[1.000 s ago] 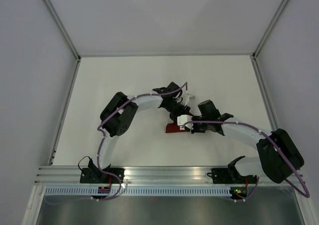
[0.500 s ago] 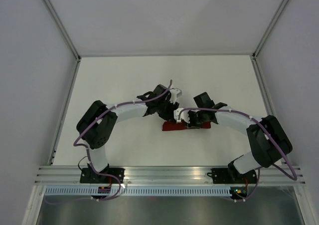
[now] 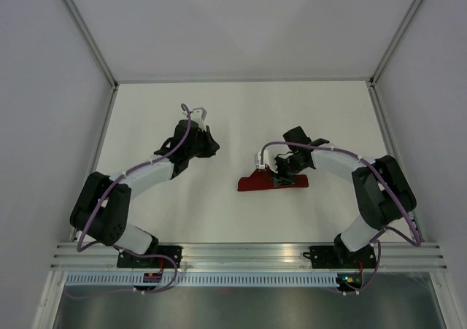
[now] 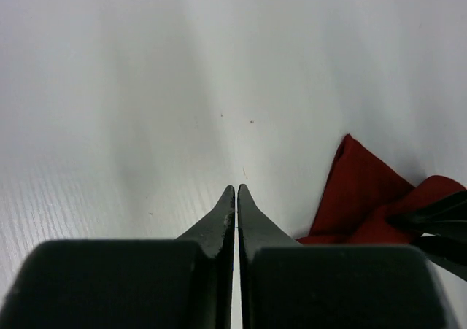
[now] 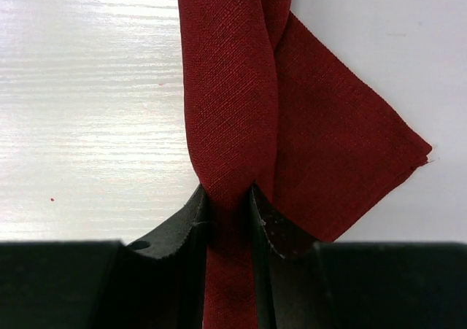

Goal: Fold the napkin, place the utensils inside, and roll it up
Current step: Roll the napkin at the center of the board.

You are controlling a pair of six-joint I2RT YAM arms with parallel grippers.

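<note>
rolling looks nearly done: the right gripper (image 5: 228, 198) pinches the napkin (image 5: 233, 88), the left gripper (image 4: 236, 192) is pressed together, so next it should let go gently.

The napkin (image 3: 252, 184) is plain dark red, the table (image 3: 219, 110) white, the arms (image 3: 149, 170) white and black with purple cables (image 3: 187, 122).

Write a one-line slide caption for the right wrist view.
Right gripper pinches the rolled dark red napkin, one loose flap spread on the white table.
</note>
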